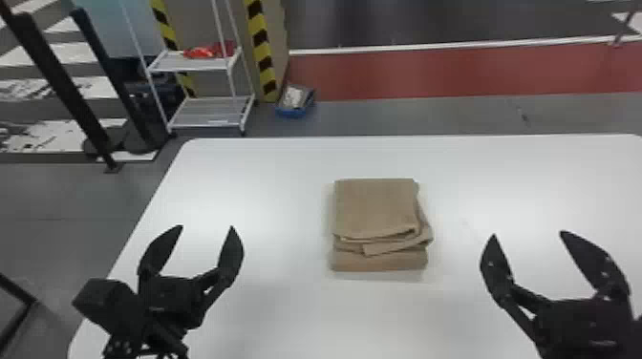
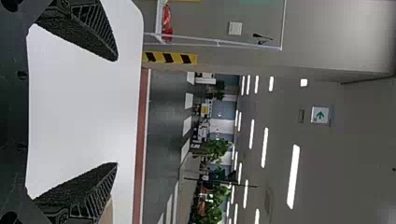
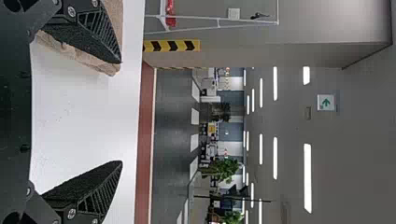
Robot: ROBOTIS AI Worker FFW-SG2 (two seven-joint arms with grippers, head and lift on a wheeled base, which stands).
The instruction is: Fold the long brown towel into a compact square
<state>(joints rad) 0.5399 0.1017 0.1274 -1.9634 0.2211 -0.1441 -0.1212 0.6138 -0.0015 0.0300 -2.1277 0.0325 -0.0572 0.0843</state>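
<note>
Brown towel (image 1: 375, 205): folded into a layered, roughly square stack, lying flat on my desk (image 1: 267, 176) between my two tools, touching neither.
Towel layers: top panel smooth; near edge slightly raised, with a loose flap below it; lower layers protrude at the right side and toward me.
Left tool (image 1: 207, 226): fingers apart, nothing between them; positioned left of the towel, above the desk.
Right tool (image 1: 528, 233): fingers apart, nothing between them; positioned right of the towel, above the desk.
Desk surface: white, with rounded far corners.
Floor beyond desk: white shelf rack (image 1: 210, 114) at far left, red item (image 1: 205, 51) on its upper shelf; blue box (image 1: 294, 112) just beside the rack, near the base of a yellow-and-black striped post (image 1: 260, 43).
</note>
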